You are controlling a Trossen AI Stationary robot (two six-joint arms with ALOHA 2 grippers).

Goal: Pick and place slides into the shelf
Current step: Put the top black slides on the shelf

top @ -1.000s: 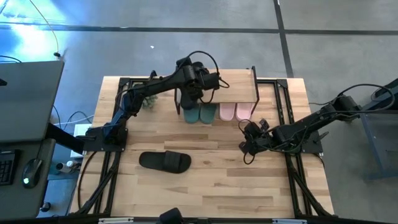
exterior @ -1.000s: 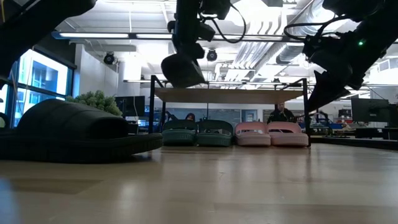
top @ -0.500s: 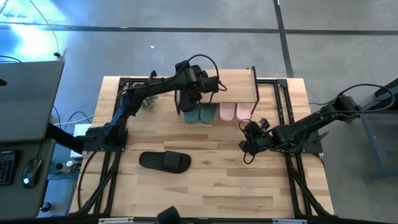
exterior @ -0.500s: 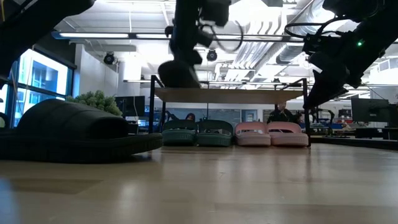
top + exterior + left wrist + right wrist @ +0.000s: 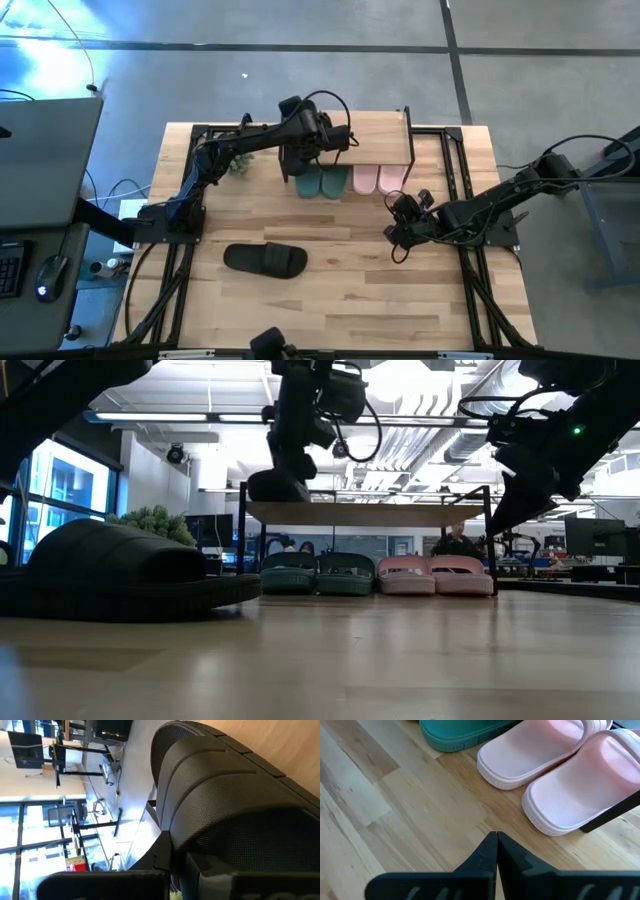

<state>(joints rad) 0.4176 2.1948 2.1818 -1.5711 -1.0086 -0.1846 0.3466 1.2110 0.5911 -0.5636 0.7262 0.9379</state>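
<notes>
1. The left gripper pinches one black rubber slide sandal with a wide textured strap. The wrist view shows the strap filling the frame just beyond the dark fingers, so the grip looks firm.
2. Directly under that gripper is the small low shelf with a light wooden plank top and thin black metal legs. The held sandal sits at the plank's left end, seemingly resting on it or just above it; I judge it is being set down there because the space under the plank is already full.
3. Below the gripper, under the plank, stand the dark green pair of slide sandals and, farther toward the other arm, the pale pink pair of slide sandals, side by side in one row with heels pointing out.
4. The left arm reaches long across the table, its wrist bent down over the shelf's left end.
5. Well in front of the gripper, on the large wooden tabletop, the second black slide sandal lies alone, not yet picked up.
6. The right gripper waits with its fingers pressed together, low over the tabletop just in front of the pink pair, its arm folded in from the table's right edge.
7. A small green plant sits near the left arm's elbow.
</notes>
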